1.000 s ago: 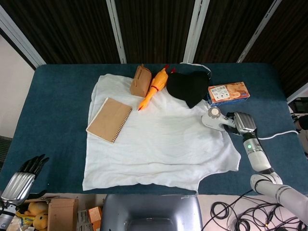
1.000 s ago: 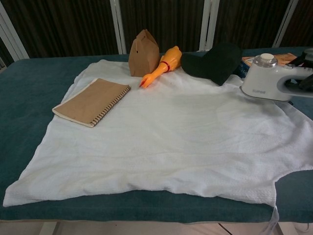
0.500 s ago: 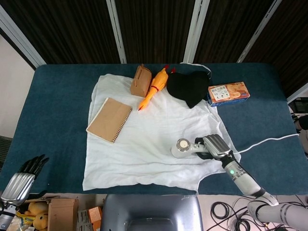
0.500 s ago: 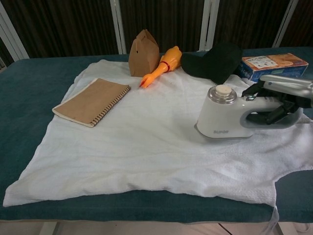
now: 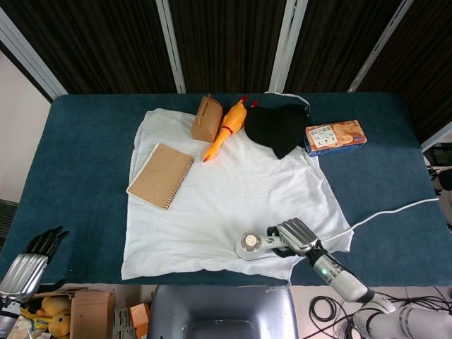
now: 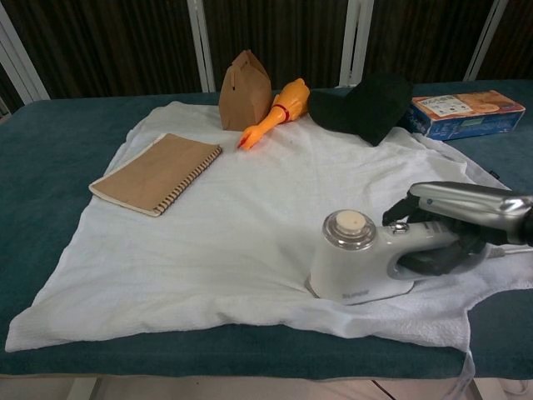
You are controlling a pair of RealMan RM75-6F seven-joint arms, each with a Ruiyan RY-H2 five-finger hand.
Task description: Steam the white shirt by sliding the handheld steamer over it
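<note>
Head view
Shirt: white shirt [image 5: 233, 205] lies spread flat over the middle of the blue worktop [image 5: 85, 155], wrinkled, its lower hem close to the near edge.
Steamer: handheld steamer [image 5: 253, 245] sits on the shirt's lower right part, near the hem, round cap facing up, body pointing left.
Right hand: right hand [image 5: 295, 236] has its fingers wrapped around the steamer's handle, forearm running off toward the lower right corner.
Cord: white cable [image 5: 385, 213] trails from the hand's side across the worktop to the right edge.
Left hand: left hand [image 5: 30, 263] hovers over the worktop's near left corner, holding nothing, dark fingers extended and slightly apart.
On the shirt: brown spiral notebook [image 5: 160, 175] on the left part; small brown paper box [image 5: 205, 119] and orange rubber chicken [image 5: 226, 128] at the top edge; black cloth [image 5: 276, 127] overlapping the upper right corner.
Off the shirt: snack box [image 5: 335, 136] just right of the black cloth.

Chest view
Steamer: white body [image 6: 354, 267] rests base-down on the shirt [image 6: 225, 225] toward the near right, the cloth bunching in a fold along its base.
Right hand: silver back of the hand [image 6: 462, 218] over the handle, dark fingers [image 6: 433, 260] closed beneath it.
Far side: notebook [image 6: 156, 172], paper box [image 6: 245, 79], chicken [image 6: 276, 110], black cloth [image 6: 363, 105] and snack box [image 6: 463, 113] stand well apart from the steamer.
</note>
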